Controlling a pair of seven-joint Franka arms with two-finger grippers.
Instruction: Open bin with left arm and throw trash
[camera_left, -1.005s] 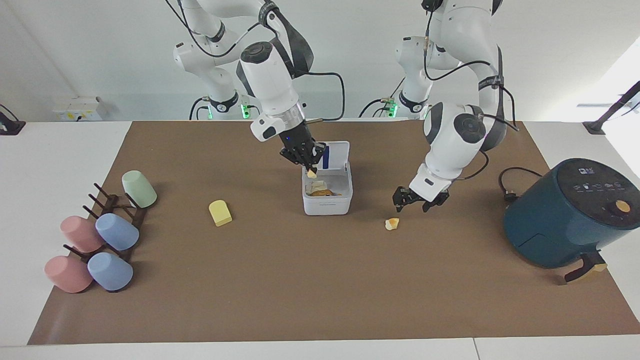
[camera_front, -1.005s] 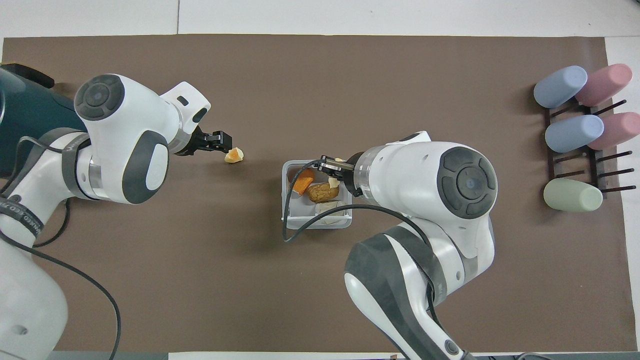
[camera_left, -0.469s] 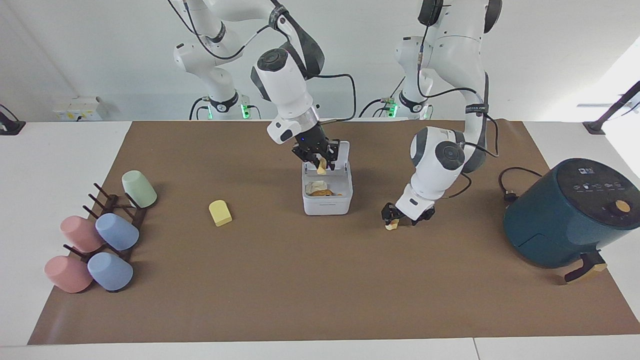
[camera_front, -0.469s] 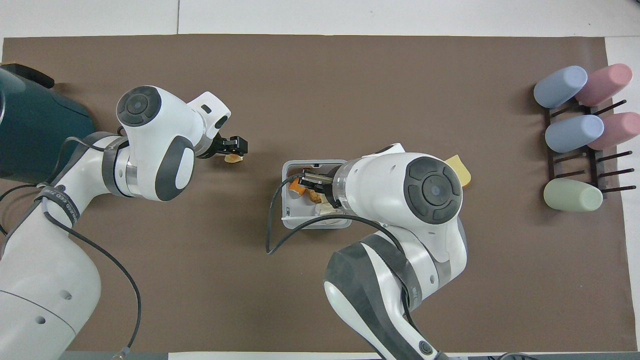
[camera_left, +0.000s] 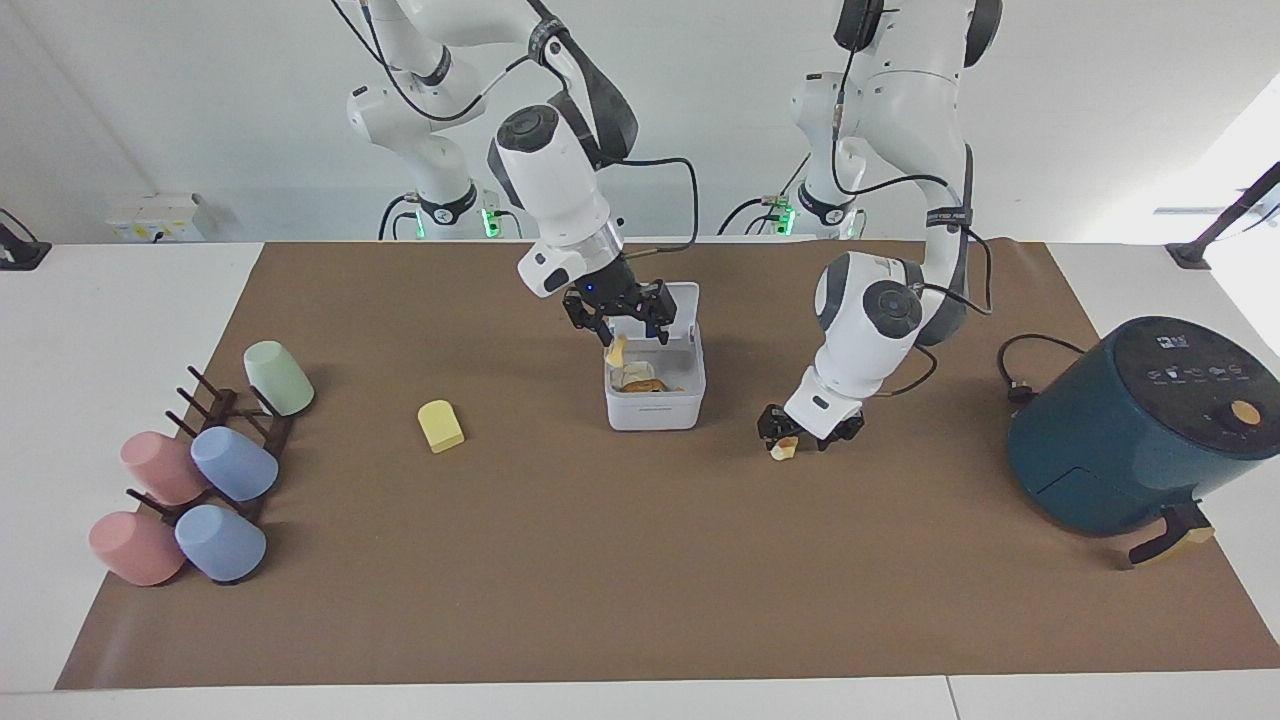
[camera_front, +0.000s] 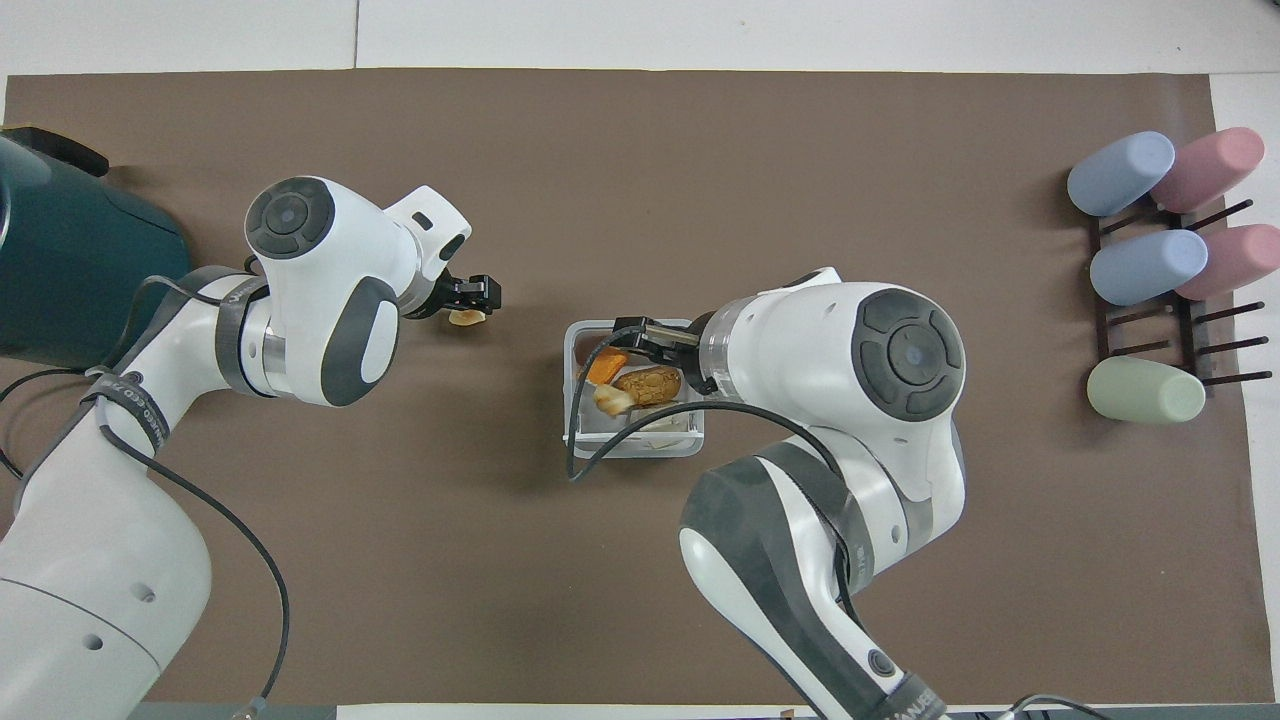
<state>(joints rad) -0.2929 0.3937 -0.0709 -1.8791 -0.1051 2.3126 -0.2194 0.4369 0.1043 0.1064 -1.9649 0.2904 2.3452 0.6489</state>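
Observation:
The white bin stands mid-table with its lid up; it also shows in the overhead view. My right gripper hangs open over the bin. The small yellow lump is loose below it, at the bin's mouth. My left gripper is open, low on the mat beside the bin toward the left arm's end, straddling the white-and-orange lump. The pale yellow block lies on the mat toward the right arm's end; my right arm hides it in the overhead view.
A dark teal air fryer with its cable stands at the left arm's end. A rack of pastel cups lies at the right arm's end. Orange and brown scraps lie in the bin.
My right gripper opened over the bin and the small yellow lump dropped out of it. My left gripper came down from above the mat onto the white-and-orange lump.

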